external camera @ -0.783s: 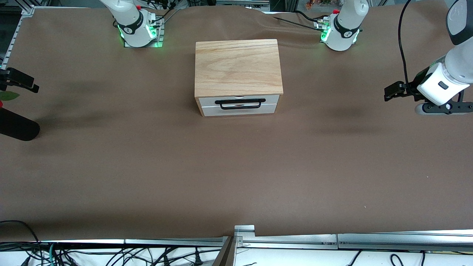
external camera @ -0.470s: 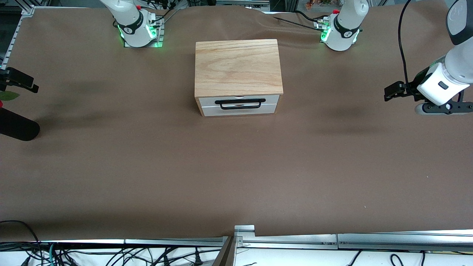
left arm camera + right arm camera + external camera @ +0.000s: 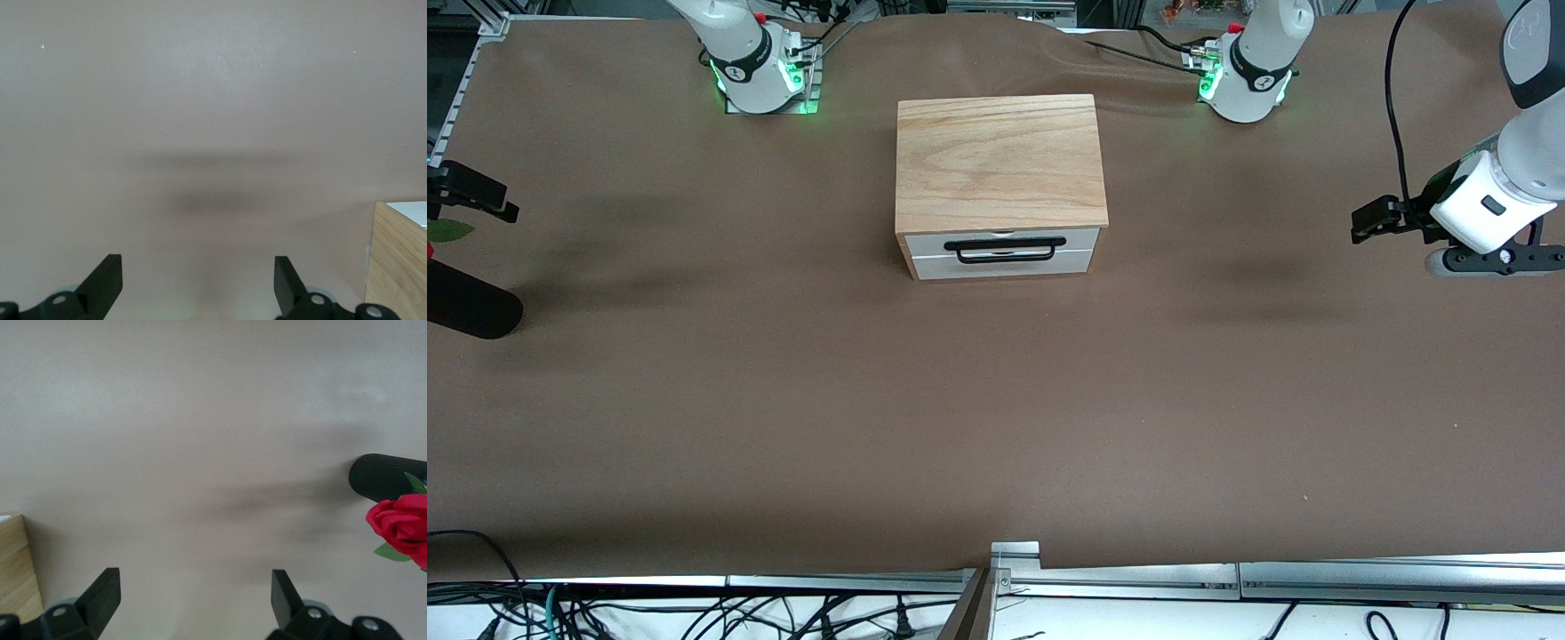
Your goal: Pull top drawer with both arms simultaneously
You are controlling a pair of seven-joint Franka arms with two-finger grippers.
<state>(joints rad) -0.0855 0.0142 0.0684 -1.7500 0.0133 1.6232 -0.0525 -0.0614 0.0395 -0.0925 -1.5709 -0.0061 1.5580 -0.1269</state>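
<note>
The top drawer point(image 3: 1003, 240) sits shut in the wooden box point(image 3: 998, 160) at the middle of the table. Its white front faces the front camera, with a wide black wire handle point(image 3: 1005, 248). My left gripper point(image 3: 1366, 222) hangs open and empty over bare table toward the left arm's end, well apart from the box. In the left wrist view the gripper point(image 3: 197, 283) shows only table between its fingers, with a box corner point(image 3: 397, 260) at the edge. My right gripper point(image 3: 482, 199) hangs open and empty at the right arm's end. The right wrist view shows the gripper point(image 3: 193, 597) over bare table.
A plain white lower panel point(image 3: 1005, 265) sits under the top drawer. A black cylinder point(image 3: 467, 309) with a red rose point(image 3: 400, 523) and a green leaf point(image 3: 449, 231) lies at the right arm's end. The arm bases point(image 3: 760, 76) point(image 3: 1249, 80) stand farther from the front camera than the box.
My right gripper has not moved. The left gripper, the box and the drawer have not moved.
</note>
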